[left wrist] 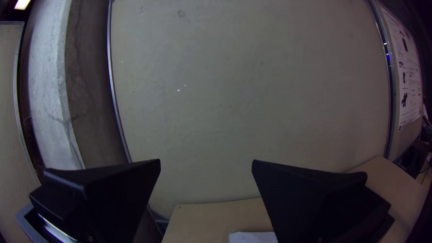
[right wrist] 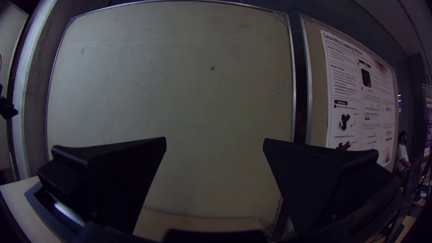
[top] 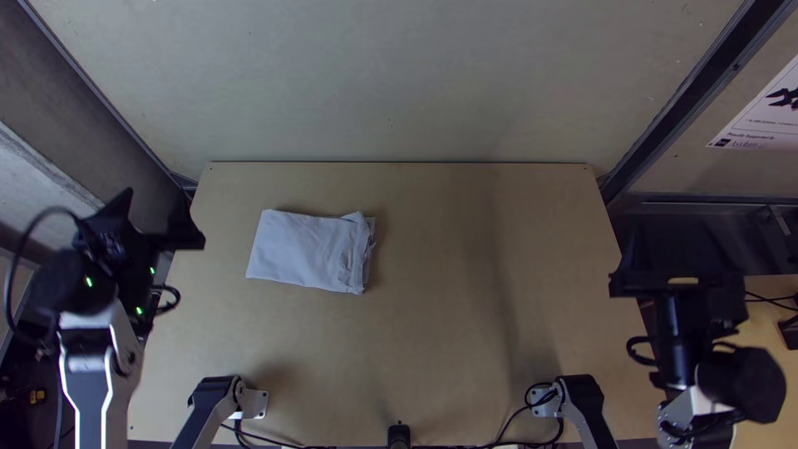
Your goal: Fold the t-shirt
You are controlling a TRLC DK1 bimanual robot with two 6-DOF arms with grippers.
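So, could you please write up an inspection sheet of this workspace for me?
surface: light wooden table, faint shadows
shirt: folded into a rough rectangle, left of middle, right end uneven
clutter: small black fixture at the near edge, perhaps mounted there
left tool: open, nothing held, by the table's left edge
right tool: open, nothing held, by the right edge
cables: black, along the near edge
surroundings: pale panel beyond the table, poster to the right

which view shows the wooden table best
The top view: it looks down on nearly the whole table, with the t-shirt lying there. The wrist views each show some of the table low down.
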